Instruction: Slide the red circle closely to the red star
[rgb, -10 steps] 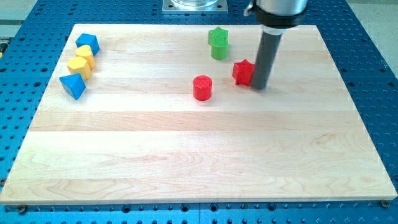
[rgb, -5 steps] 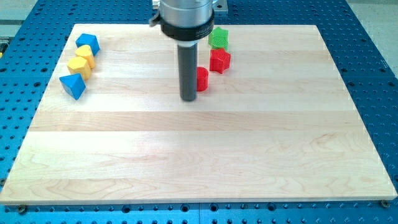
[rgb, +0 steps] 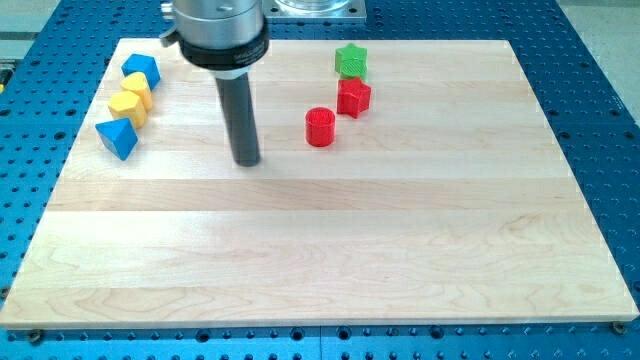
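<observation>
Red circle, upper centre, nearly touches the red star; light, rigid, slippery, best nudged from lower left. My tip stands apart, grasping nothing.

Just a plain dark rod on a chunky metal collar, nothing fancy.

The rod is a straight, smooth cylinder, dark grey to near black with a slightly glossy sheen down one side, same thickness all the way to my tip, which ends flat. Up top it plugs into a wider round collar: silvery grey metal above, a black band around the bottom edge, and a small dark tab sticking out on the view's left side. No cables or markings that I can make out.
</observation>
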